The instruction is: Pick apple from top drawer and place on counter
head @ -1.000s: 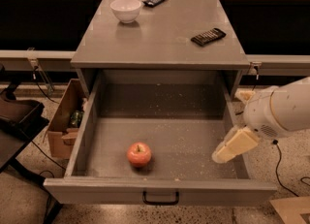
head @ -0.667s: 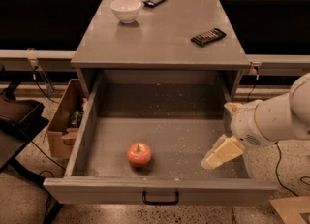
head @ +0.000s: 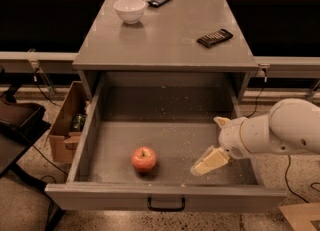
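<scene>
Low over the floor of the drawer (head: 240, 199), toward its front right corner, hangs the gripper (head: 206, 163), a cream wedge on the end of a white arm (head: 285, 132) that reaches in across the drawer's right wall. From this angle I cannot tell whether the jaws are spread or closed, and nothing is seen held in them. The apple (head: 144, 159) sits on the drawer's floor near the front panel, a little left of the drawer's middle, apart from the gripper with bare floor between. The likely trouble from here is a sideways approach. The apple is round and lies free on a hard floor, so a nudge from one side would probably send it rolling toward the drawer's left wall or front panel, where there is less room to close around it. Coming in too low could scrape the drawer's floor, and a wide swing could knock the arm against the drawer's right wall. On the lift, the counter (head: 165, 40) covers the drawer's back part, so the apple should rise out of the drawer's front half. The apple is small, red with yellow-orange patches, stem up and whole. It looks firm enough to pinch across its middle, but probably slick enough to slip from an off-centre grip.
</scene>
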### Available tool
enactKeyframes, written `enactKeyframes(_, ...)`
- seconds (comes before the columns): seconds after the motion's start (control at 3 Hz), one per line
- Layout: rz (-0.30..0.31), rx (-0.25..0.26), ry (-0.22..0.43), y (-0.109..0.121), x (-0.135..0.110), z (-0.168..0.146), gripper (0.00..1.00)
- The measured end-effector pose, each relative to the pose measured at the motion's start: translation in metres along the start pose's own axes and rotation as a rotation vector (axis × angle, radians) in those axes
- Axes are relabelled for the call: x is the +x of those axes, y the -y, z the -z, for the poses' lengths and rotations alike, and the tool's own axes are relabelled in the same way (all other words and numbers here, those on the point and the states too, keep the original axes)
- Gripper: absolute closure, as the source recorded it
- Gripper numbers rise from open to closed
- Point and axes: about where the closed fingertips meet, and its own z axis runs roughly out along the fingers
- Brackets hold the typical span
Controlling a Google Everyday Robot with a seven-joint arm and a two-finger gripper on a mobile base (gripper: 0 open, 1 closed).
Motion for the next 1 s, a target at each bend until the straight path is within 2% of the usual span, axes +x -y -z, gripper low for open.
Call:
enactKeyframes(0.33, 0.008, -0.098, 0.127, -0.01, -0.021, -0.054, 0.0)
enactKeyframes(0.67, 0.014, -0.177, 0.204, -0.023, -0.032, -0.083, 0.0)
enactKeyframes(1.0, 0.042, -0.271, 0.309, -0.043, -0.054, -0.107, 0.0)
